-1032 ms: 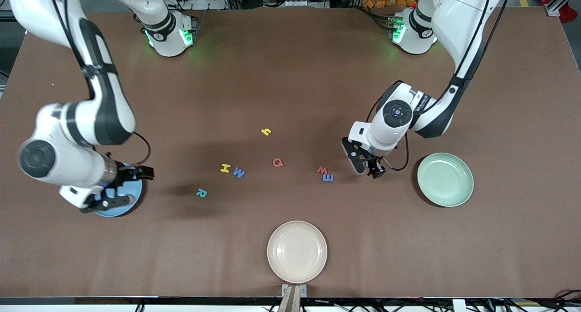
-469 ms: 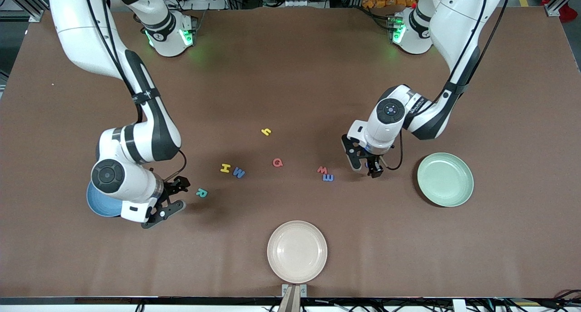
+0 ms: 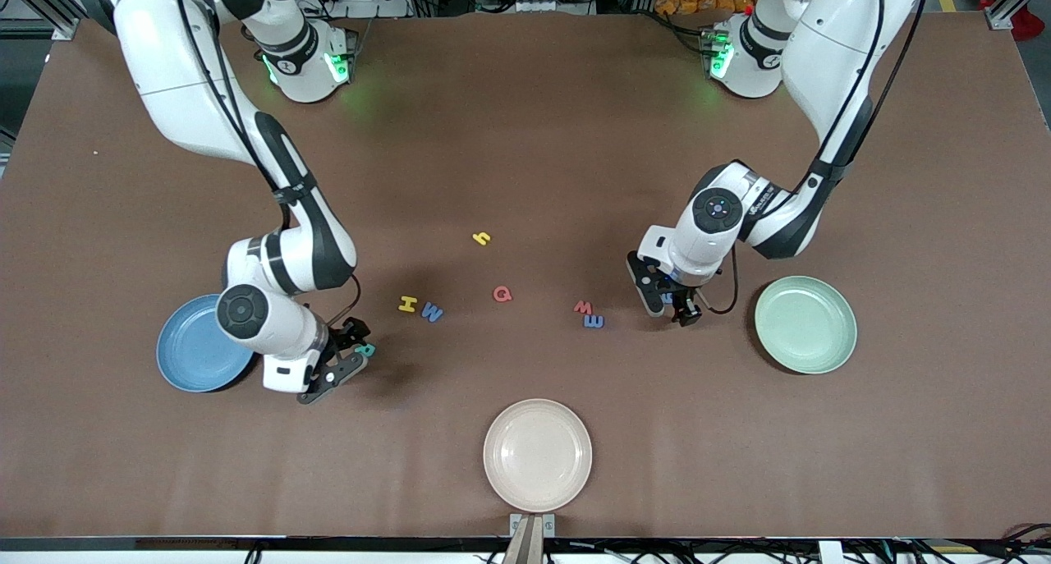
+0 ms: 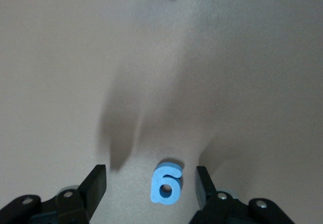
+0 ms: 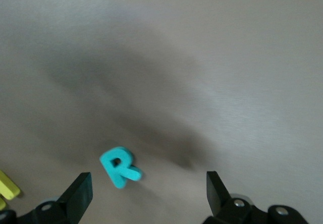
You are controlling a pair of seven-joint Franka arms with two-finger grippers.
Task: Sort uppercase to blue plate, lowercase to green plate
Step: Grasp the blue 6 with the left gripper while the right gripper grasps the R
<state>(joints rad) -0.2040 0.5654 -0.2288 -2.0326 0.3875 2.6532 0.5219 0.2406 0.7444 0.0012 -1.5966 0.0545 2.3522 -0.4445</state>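
my left gripper (image 4: 151, 186) straddles the blue g (image 4: 166, 185) on the table by the green plate (image 3: 805, 324), fingers part open, holding nothing. thin light foam; pinch its edges. right gripper (image 5: 146, 191) wide open, empty, over teal r (image 5: 119, 166) beside the blue plate (image 3: 195, 355).

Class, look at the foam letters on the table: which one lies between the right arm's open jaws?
The teal R. It alone lies between the right gripper's open jaws, beside the blue plate; the yellow H lies clear.
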